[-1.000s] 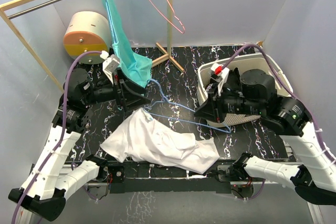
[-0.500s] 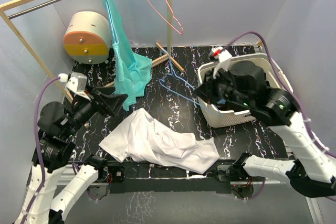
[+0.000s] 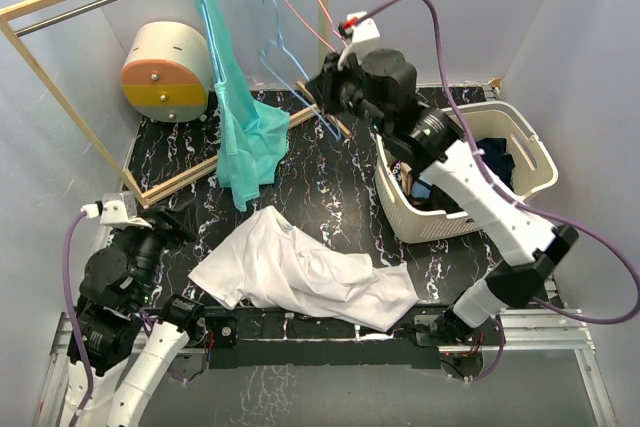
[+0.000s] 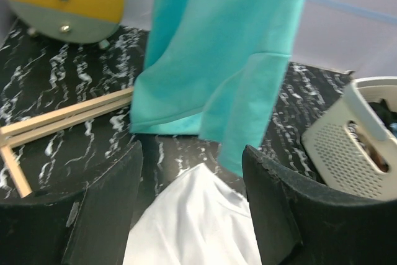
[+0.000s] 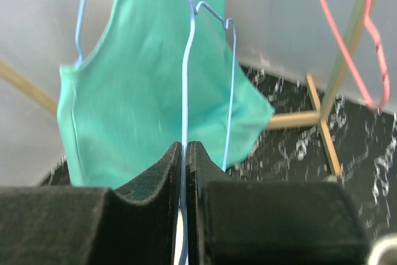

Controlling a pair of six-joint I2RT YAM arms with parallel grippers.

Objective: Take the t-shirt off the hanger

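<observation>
Your right gripper [image 5: 185, 148]: clamped on the blue wire hanger [image 5: 188, 60], raised above the table [image 3: 340, 182]. Your left gripper [image 4: 191, 153]: jaws apart, empty. White t-shirt [image 3: 300, 272]: crumpled on the table's near edge, off the hanger.

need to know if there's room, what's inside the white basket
Dark clothes with a bit of blue lie in the white basket. The right arm crosses over part of it, hiding what lies there.
</observation>
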